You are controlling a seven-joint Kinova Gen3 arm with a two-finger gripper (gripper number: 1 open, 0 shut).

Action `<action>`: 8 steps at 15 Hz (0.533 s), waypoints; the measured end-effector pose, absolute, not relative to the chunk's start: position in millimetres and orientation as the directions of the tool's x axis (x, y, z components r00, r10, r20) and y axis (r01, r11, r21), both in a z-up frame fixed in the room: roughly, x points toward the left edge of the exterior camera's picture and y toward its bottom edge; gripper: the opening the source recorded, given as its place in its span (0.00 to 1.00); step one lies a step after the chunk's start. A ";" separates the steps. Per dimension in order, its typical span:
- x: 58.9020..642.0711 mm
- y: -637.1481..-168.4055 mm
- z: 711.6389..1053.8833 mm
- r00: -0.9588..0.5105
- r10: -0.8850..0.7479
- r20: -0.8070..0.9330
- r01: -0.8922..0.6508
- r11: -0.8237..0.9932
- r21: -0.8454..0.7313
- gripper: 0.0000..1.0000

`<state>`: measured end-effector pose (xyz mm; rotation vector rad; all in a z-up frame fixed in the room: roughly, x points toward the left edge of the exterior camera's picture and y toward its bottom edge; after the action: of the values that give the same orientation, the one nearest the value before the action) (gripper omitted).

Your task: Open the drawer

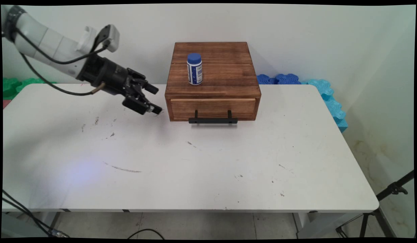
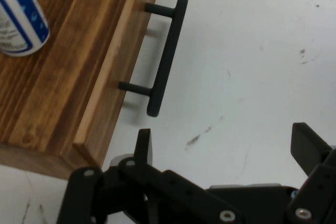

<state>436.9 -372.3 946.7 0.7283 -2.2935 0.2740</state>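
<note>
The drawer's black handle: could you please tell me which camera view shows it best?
The hand view shows the drawer handle best: the bar and both posts stand out large against the white table. The main view shows it whole but small, on the front of the wooden drawer box, partly merged with its shadow.

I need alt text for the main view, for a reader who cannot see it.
An open black pincer hovers just left of a wooden drawer box on a white table. The drawer is closed, with a black handle in front; a blue-capped bottle stands upright on top.
</note>
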 end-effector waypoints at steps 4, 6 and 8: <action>412.6 -383.2 941.8 -0.614 -0.417 0.670 -0.570 0.822 -0.010 1.00; 399.7 -392.0 933.3 -0.633 -0.413 0.655 -0.567 0.824 -0.029 1.00; 388.2 -401.7 919.7 -0.662 -0.405 0.630 -0.558 0.828 -0.054 1.00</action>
<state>388.2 -401.7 919.7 0.7035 -2.3834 0.3223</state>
